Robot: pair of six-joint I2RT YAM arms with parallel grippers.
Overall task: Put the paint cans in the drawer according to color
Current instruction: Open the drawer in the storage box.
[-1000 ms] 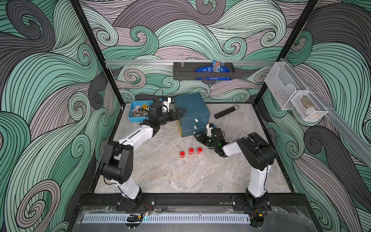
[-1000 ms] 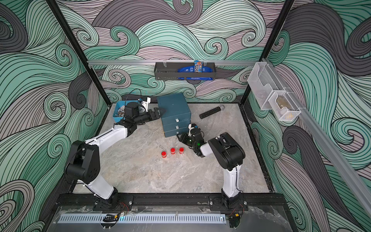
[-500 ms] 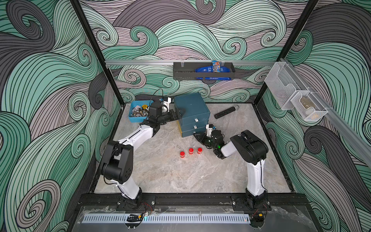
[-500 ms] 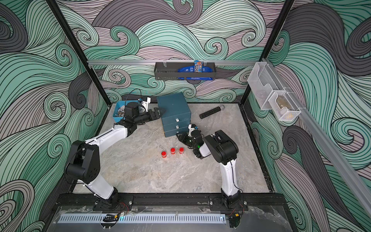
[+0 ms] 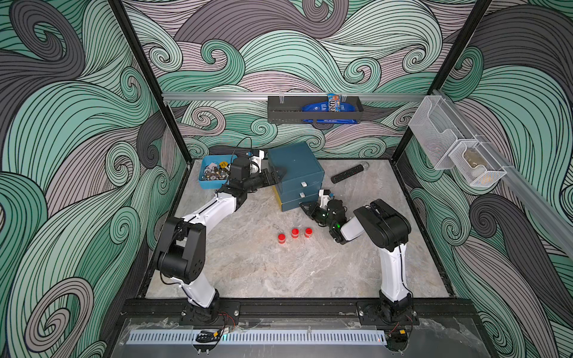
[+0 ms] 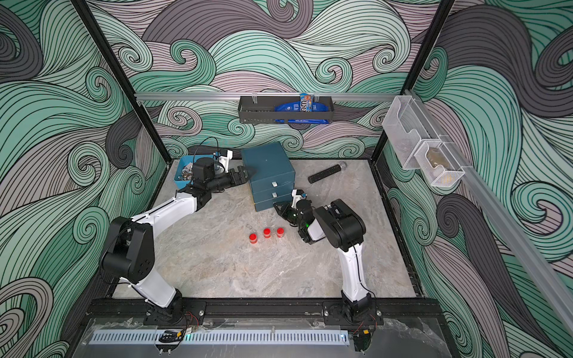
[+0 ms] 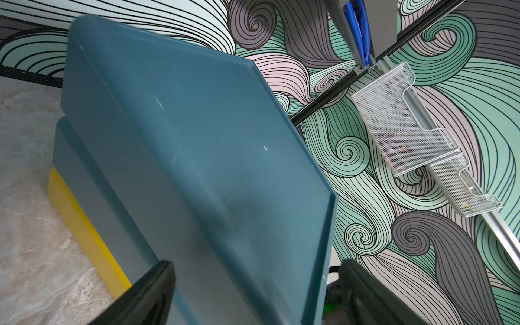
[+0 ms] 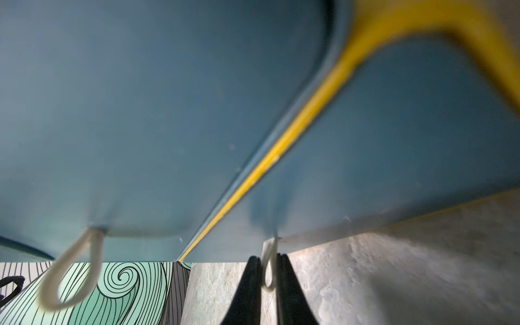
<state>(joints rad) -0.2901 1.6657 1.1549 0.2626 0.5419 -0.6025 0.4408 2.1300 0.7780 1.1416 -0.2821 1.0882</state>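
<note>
Pinching one pull tab (image 8: 266, 249) (right end effector (image 8: 268, 257)); three red paint cans (image 5: 294, 233).

Soft, even light falls from overhead, so shadows on the marble table (image 5: 254, 272) are faint and both top views look crisp. The right wrist view is dimmer (and smeared): the drawer (image 8: 140, 112) blurs close up, only its pull tab (image 8: 265, 253) half sharp.

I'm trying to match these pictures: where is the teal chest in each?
A top view: chest at the table's back, middle.
A top view: same spot.
Left wrist: fills most of it, close up.
Right wrist: drawer fronts fill most of it.
Landmark: yellow strip at its base, clear in both wrist views.
</note>
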